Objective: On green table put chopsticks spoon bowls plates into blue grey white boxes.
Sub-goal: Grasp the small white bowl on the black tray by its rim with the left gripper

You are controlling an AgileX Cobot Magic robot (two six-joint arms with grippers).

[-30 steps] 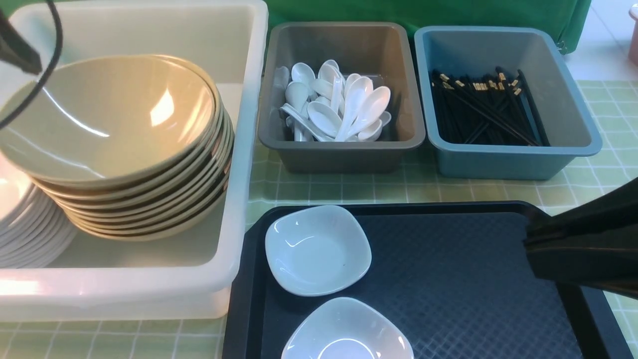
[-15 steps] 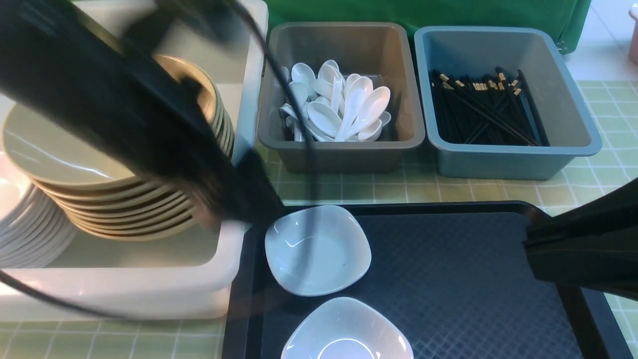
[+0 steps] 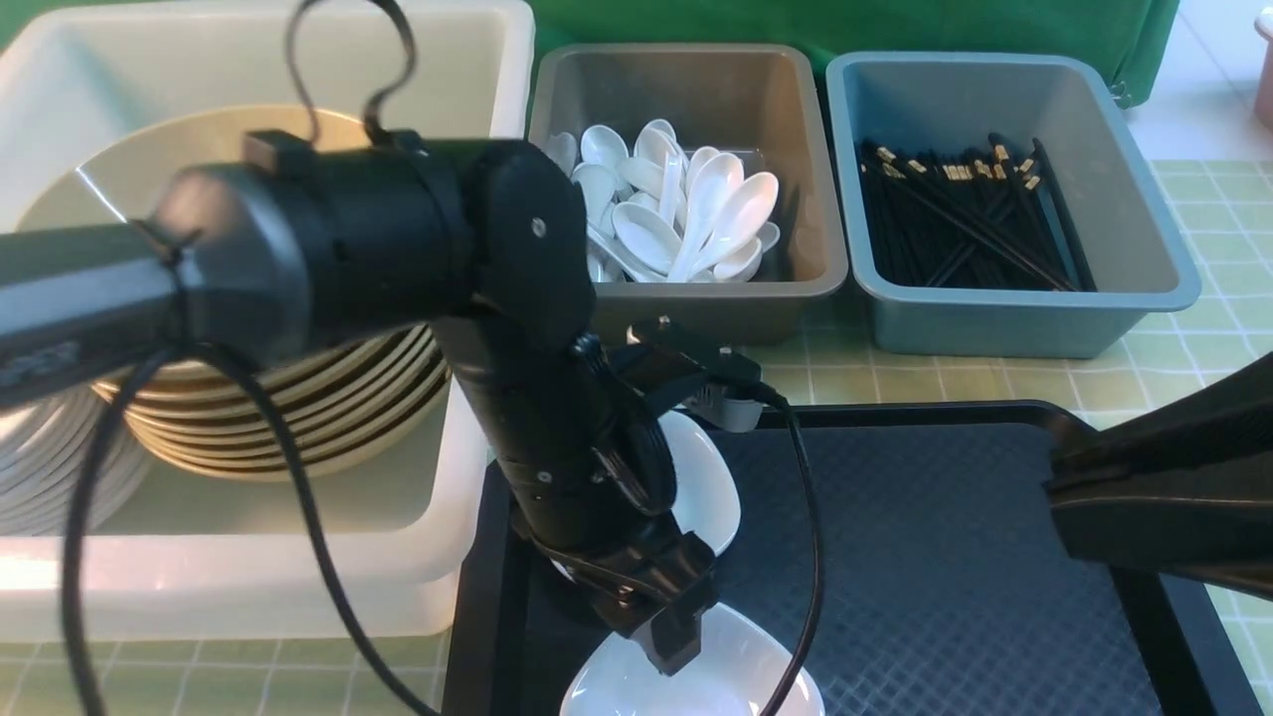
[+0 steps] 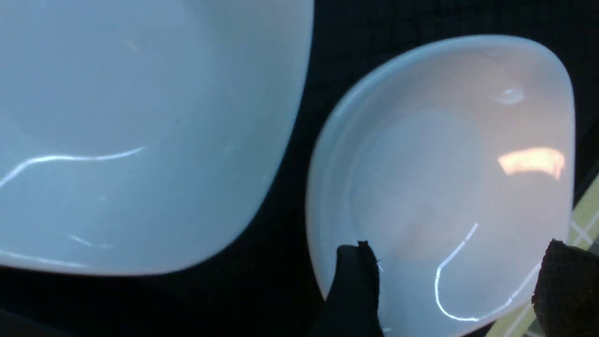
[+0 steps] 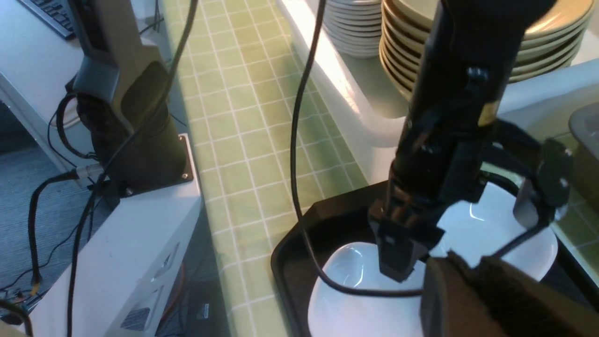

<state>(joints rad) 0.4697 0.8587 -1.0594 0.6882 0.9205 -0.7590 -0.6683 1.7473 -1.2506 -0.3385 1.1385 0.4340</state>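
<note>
Since white tub (image 3: 249, 587) sits at 9 o'clock | left gripper (image 3: 674, 646) above near plate (image 3: 741, 676), fingers apart | plate at 7 o'clock of black tray (image 3: 945, 577) | seat one finger inside glossy rim, pinch, lift straight | right gripper (image 3: 1059, 492), 3 o'clock, fingers together.

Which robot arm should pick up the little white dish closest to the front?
Left. The left tool, open, hangs right over that plate, straddling its rim. The right tool sits away at the tray edge.
</note>
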